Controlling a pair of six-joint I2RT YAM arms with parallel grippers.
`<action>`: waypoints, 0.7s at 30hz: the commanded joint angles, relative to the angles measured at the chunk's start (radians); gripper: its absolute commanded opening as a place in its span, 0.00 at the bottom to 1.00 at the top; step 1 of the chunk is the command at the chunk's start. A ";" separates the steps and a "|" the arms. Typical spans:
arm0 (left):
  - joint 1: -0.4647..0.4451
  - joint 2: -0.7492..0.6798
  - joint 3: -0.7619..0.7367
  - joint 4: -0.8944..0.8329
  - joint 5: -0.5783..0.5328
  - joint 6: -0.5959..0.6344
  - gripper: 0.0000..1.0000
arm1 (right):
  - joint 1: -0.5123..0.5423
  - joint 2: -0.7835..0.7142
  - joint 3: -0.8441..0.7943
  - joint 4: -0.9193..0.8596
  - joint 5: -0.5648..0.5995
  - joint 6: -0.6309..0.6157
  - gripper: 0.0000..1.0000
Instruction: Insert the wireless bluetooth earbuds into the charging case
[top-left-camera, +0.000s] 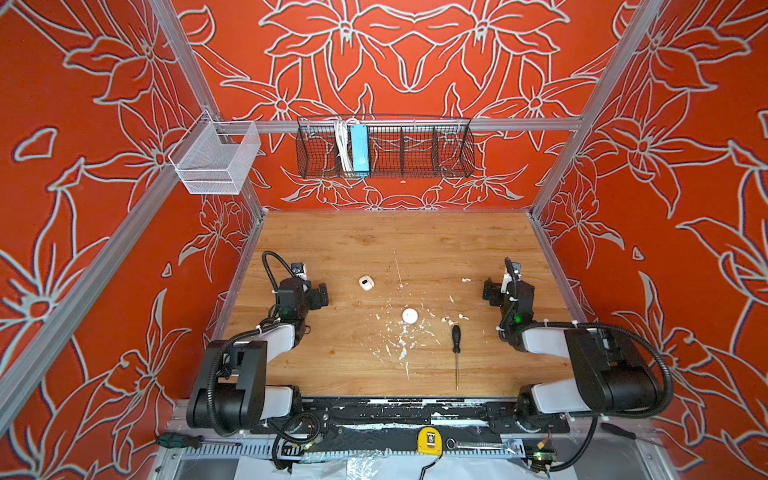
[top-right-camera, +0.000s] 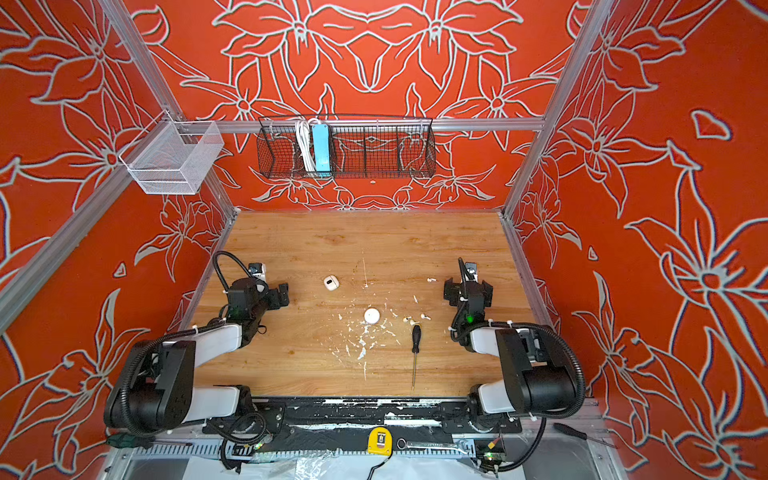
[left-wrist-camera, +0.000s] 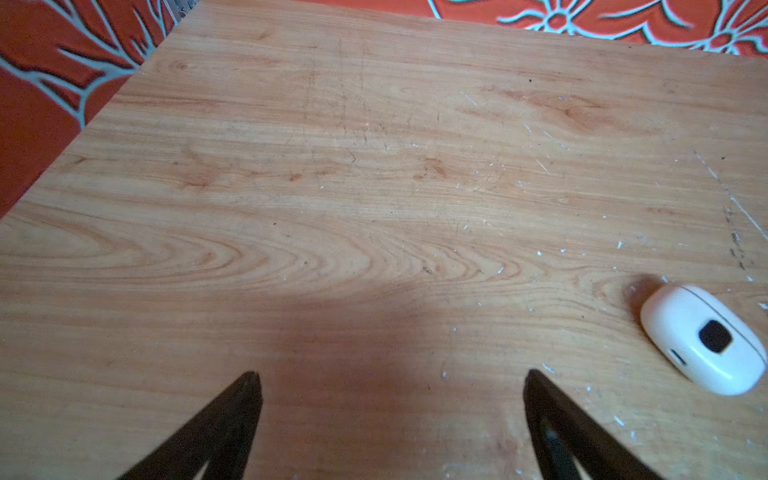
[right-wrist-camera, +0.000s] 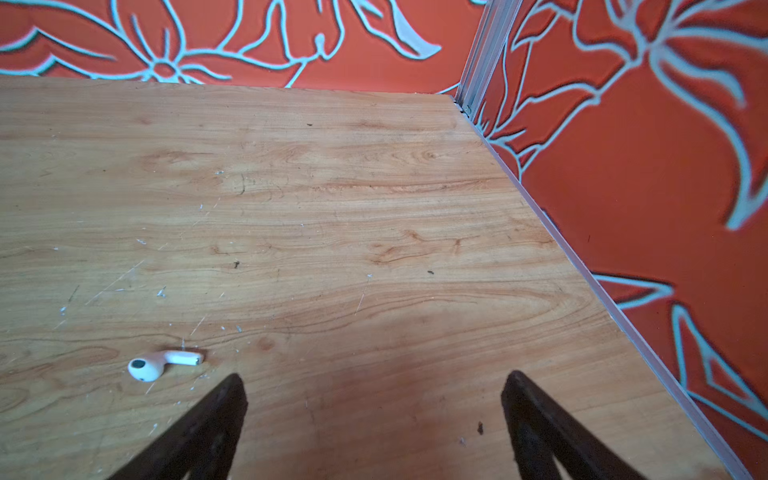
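case (top-left-camera: 409, 316): 1, mid desk (top-left-camera: 374, 241) | earbuds (top-left-camera: 446, 320): 3, two at its 3 o'clock, one at 2 | box (top-left-camera: 366, 283): 1 at 10; screwdriver (top-left-camera: 456, 338): 1 at 4 | left gripper (left-wrist-camera: 390, 378), right gripper (right-wrist-camera: 374, 380): spread wide, empty

Bystanders lying on and hanging above the wooden table (top-left-camera: 353, 245)

A white rounded-square box (top-left-camera: 366, 283) with a dark oval mark is resting left of centre, well apart from a black-handled screwdriver (top-left-camera: 456, 340), which is lying with its shaft pointing toward the front edge. White paint flecks (top-left-camera: 402, 347) are speckling the wood between them. On the back rail, a black wire basket (top-left-camera: 415, 156) is holding a blue power strip (top-left-camera: 359, 150) and a bundled white cable (top-left-camera: 341, 149), and a white mesh basket (top-left-camera: 216, 162) is hanging at the left corner.
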 joint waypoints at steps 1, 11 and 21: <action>-0.003 -0.029 -0.017 0.046 -0.008 -0.002 0.97 | 0.001 -0.017 -0.012 0.030 0.011 -0.005 0.98; -0.003 -0.001 0.011 0.020 -0.018 -0.006 0.97 | 0.003 -0.010 0.000 0.016 0.015 -0.004 0.98; -0.002 -0.001 0.013 0.017 -0.019 -0.006 0.97 | 0.002 -0.006 0.006 0.005 0.014 -0.002 0.98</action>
